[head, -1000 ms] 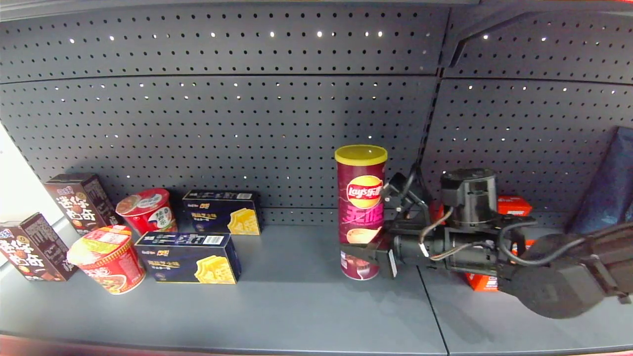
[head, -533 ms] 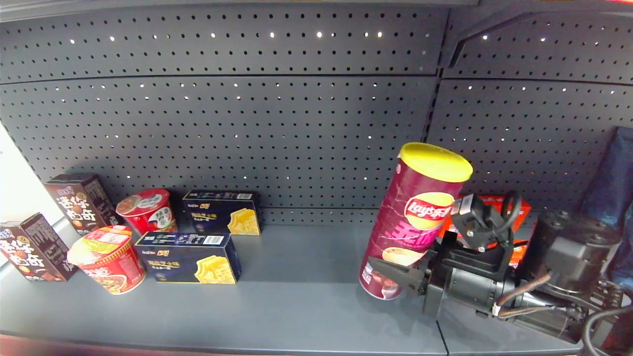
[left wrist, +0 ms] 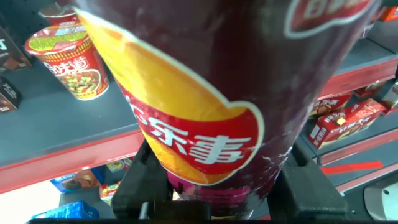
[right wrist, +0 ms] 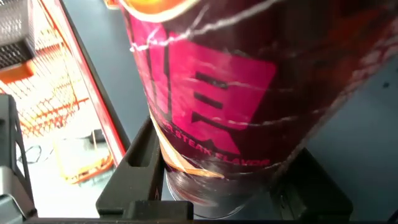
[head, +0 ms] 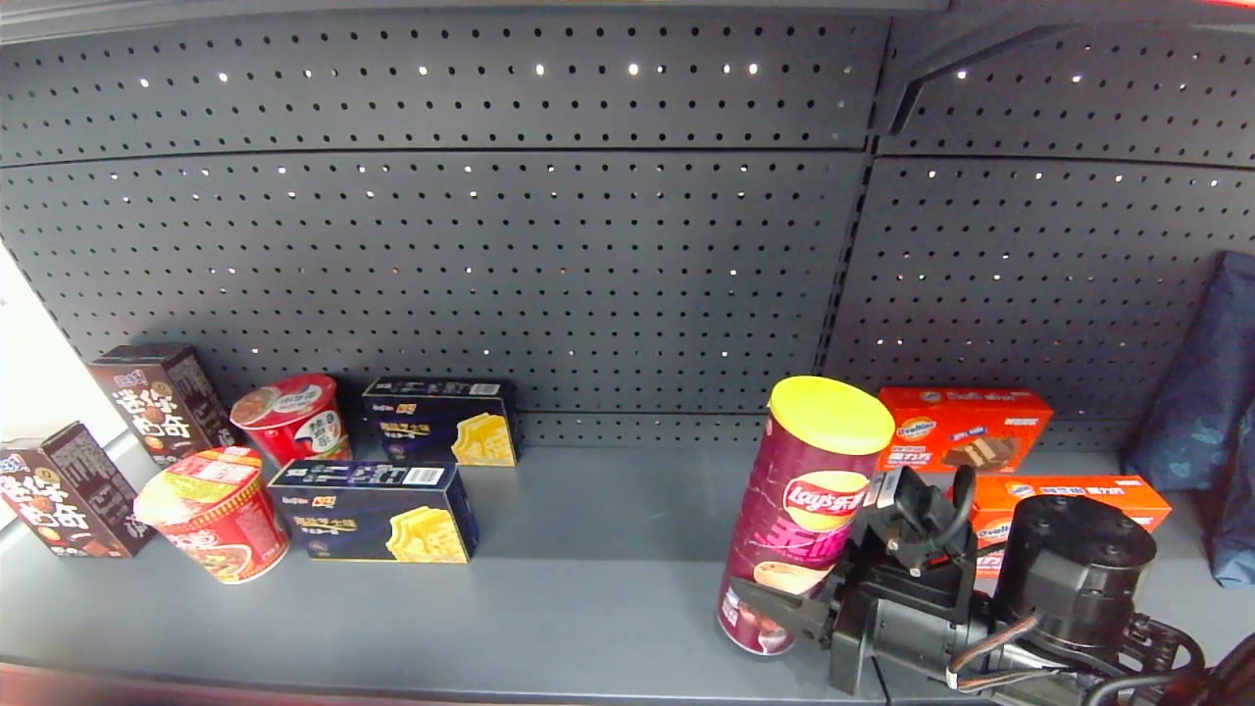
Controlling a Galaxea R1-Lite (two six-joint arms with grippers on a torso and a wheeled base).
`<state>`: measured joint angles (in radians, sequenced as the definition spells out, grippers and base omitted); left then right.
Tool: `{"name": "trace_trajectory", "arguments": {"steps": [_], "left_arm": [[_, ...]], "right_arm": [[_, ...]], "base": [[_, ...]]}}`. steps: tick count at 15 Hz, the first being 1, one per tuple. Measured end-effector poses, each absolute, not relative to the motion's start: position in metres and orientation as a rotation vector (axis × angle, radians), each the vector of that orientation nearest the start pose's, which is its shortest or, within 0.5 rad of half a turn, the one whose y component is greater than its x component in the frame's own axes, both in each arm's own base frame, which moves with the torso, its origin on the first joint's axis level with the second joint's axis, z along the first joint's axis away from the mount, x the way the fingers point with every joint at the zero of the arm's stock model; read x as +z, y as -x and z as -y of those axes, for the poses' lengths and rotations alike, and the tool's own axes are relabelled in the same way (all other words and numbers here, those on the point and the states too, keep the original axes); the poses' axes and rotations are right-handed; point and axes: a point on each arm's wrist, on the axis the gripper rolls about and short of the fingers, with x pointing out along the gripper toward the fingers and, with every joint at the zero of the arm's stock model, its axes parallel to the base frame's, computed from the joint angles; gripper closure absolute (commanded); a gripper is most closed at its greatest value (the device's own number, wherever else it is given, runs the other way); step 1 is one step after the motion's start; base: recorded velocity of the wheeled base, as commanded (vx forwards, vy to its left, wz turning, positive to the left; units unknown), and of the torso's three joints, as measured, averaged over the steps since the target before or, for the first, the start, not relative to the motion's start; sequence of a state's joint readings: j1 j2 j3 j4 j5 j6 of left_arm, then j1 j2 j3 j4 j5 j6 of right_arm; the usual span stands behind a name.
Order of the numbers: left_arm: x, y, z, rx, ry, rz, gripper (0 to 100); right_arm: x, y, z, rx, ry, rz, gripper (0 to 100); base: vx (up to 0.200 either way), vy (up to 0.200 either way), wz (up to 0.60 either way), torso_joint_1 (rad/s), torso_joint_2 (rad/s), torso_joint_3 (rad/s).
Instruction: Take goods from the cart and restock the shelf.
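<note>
On the grey metal shelf (head: 588, 579), starting at the left, stand two dark brown upright cartons (head: 64, 490), two red foil-topped noodle cups (head: 216, 510) and two navy flat boxes with a yellow picture (head: 377, 510). Each pair has one item behind the other. All the packs are closed, so their contents are hidden.

Further right, near the shelf's front edge, is the purple cylindrical chip can with a yellow lid (head: 809, 490), its top tilted to the right. I cannot tell whether its base touches the shelf. The right gripper (head: 784, 603) has its jaws closed around the can's lower part.

Just beside it are two orange flat boxes (head: 966, 427), then a dark blue bag (head: 1201, 392) against the pegboard.

The left wrist view shows the left gripper (left wrist: 217, 199) with its jaws clamped on a second maroon chip can (left wrist: 236, 74). It also shows small red boxes (left wrist: 348, 118) on a lower shelf. The right wrist view shows an orange wire cart (right wrist: 37, 93) beyond the shelf edge.
</note>
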<state>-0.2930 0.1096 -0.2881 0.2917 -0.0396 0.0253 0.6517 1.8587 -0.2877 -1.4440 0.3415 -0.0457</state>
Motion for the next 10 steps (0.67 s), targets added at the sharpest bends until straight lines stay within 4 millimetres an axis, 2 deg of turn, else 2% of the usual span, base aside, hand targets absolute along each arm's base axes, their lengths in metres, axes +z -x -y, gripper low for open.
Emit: {"name": "trace_trajectory", "arguments": {"steps": [10], "left_arm": [[0.122,0.035,-0.01,-0.335,-0.041,-0.124,100]], "right_arm": [[0.082,-0.207,-0.167,0.998,0.095,-0.163,100]], "base": [[0.0,0.0,0.0,0.0,0.0,0.0]]}}
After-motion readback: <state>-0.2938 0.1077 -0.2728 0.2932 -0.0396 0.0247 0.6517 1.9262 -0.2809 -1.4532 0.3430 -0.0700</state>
